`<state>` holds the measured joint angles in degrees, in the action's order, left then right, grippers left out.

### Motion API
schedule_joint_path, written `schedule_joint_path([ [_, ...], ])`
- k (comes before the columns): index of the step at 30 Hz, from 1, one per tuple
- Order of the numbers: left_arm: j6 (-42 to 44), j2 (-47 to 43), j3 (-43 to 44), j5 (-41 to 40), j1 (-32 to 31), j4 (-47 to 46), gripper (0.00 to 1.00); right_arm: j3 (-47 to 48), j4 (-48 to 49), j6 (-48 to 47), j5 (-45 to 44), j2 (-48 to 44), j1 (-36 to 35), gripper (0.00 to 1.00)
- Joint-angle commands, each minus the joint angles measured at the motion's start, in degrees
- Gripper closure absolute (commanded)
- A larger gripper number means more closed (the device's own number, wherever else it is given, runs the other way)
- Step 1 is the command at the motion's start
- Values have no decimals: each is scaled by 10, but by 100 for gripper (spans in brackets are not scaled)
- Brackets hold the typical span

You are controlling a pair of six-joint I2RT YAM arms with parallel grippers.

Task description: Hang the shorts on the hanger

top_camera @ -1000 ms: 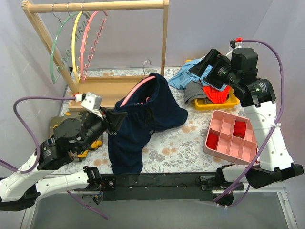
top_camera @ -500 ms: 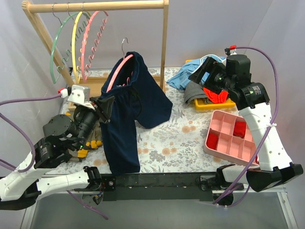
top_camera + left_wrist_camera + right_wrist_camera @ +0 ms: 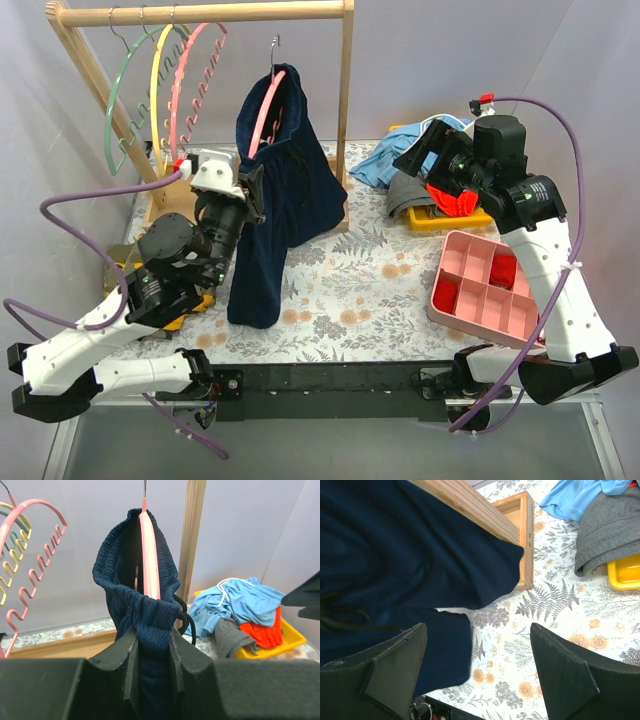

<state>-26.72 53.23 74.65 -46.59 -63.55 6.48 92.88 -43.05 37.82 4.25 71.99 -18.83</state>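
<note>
Nearest my view, the left gripper is clamped on a bunched fold of the shorts. Its two dark fingers press in from either side, at the gathered waistband. Below that grip one navy leg hangs slack toward the flowered table; the other drapes over the wooden foot of the rack.

Just above the fingers the pink hanger stands upright inside the waistband, which is stretched around its arch. I cannot tell whether the jaws also pinch the plastic under the cloth. So the shorts are on the hanger and held in the air, close to the rack's upright.

The fabric looks soft, light and limp — it will sag and swing and could slide down the smooth arch. I judge the thick elastic band the safest hold (it bunches firmly and has a drawcord).

Further off, the right gripper hovers with fingers wide apart, holding nothing, to the right of the shorts.

Farthest, the hanger's metal hook appears to sit just under the wooden rail — not visibly over it. A yellow tub of clothes sits at the back right.
</note>
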Motion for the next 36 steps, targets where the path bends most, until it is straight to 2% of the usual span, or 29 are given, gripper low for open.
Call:
schedule_joint_path([
  [1,68,15,21,-15,2,-141,100,5,31,-11,-3,-16,-8,9],
  [6,64,56,28,12,39,-158,100,5,28,-13,-3,-18,-13,9],
  [10,-2,75,47,82,132,-118,100,6,29,-15,-4,-20,-16,9],
  [13,-25,87,56,123,163,-125,100,10,27,-16,-5,-22,-17,9],
  [18,-19,97,72,149,165,-139,100,10,24,-21,-8,-22,-18,9],
  [24,-34,78,65,166,165,-112,100,0,29,-21,-7,-27,-19,9],
  [28,-33,60,43,166,165,-142,100,-3,36,-21,-6,-27,-21,9],
  [36,-21,97,66,163,167,-187,100,-5,34,-21,-12,-27,-26,9],
])
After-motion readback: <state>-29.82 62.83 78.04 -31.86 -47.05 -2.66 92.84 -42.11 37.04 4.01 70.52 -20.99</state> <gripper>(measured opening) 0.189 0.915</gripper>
